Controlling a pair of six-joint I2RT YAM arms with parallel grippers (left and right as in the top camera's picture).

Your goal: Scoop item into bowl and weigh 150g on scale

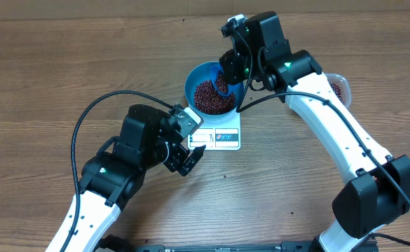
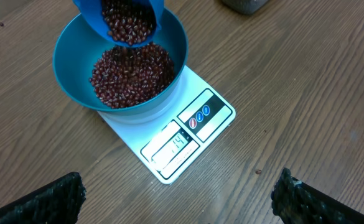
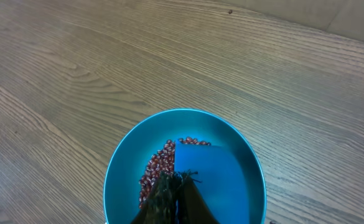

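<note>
Your right gripper (image 3: pixel 177 200) is clamped shut on the handle of the scoop (image 2: pixel 91 15), which is tipped over the bowl (image 2: pixel 70 65). From the left wrist view, beans (image 2: pixel 132 78) appear to be spilling off the scoop's lip onto the pile below.

Your left gripper (image 1: pixel 190 159) holds nothing. Its jaws are spread wide and it hovers just in front of the scale (image 2: pixel 222 118), apart from it.

The bowl sits on the back of the scale, and beans cover its floor and climb partway up the wall. The tub (image 1: pixel 338 84) with more beans is off to the right, mostly hidden behind your right arm.

You look to be well into the filling stage, with the bowl placed and a good heap in it. What is left is to finish this pour, check the weight, and top up or take out beans until it reads the target.

The display (image 2: pixel 172 146) is lit and shows digits, but they are too blurred for you to trust a reading. Beside it is a dark strip with three small round marks (image 2: pixel 199 116), one red and two blue. No brand name or other writing is legible.
</note>
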